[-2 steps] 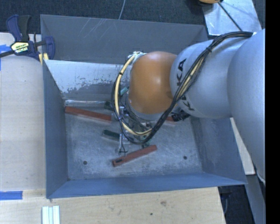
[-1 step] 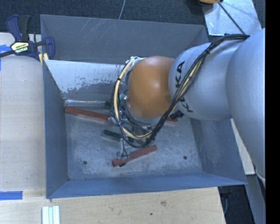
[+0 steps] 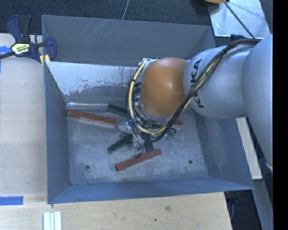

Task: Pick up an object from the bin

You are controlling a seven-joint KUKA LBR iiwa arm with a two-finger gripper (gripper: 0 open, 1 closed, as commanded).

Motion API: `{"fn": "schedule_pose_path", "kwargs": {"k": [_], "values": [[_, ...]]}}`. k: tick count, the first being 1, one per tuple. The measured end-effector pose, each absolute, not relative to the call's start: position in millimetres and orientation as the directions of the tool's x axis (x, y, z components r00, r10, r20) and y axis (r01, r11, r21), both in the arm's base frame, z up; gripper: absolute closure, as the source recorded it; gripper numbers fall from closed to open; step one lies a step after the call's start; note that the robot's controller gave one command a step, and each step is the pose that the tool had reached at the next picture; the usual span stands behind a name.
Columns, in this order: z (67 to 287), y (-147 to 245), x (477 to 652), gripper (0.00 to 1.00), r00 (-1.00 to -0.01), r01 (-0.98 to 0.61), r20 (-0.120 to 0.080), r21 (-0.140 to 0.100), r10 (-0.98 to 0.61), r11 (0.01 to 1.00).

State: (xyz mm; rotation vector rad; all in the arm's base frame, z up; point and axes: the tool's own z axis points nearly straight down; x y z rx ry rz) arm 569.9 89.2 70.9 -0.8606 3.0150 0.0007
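Descent step, I judge: my claw [image 3: 137,139] hangs just beside the short red-brown stick [image 3: 138,160] — clenched or released, I cannot tell — next, close and lift.

the tool [image 3: 136,138] hangs just beside a dark green stick [image 3: 119,146] and a red-brown stick [image 3: 138,160].

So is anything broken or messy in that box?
Nothing looks broken. A long reddish-brown stick at the left, a shorter reddish-brown stick in front and a dark green piece lie loose and crooked by the gripper. The bin's back wall is scratched and scuffed.
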Motion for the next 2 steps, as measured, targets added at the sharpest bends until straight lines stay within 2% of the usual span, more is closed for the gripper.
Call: {"fn": "schedule_pose_path", "kwargs": {"k": [1,2], "values": [[70.9,89.2,569.9,1.00,-0.849,-0.528,-0.006,-0.001,-0.528,0.849],[184.5,111.8,589.7,1.00,-0.847,-0.531,-0.003,0.000,-0.531,0.847]]}}
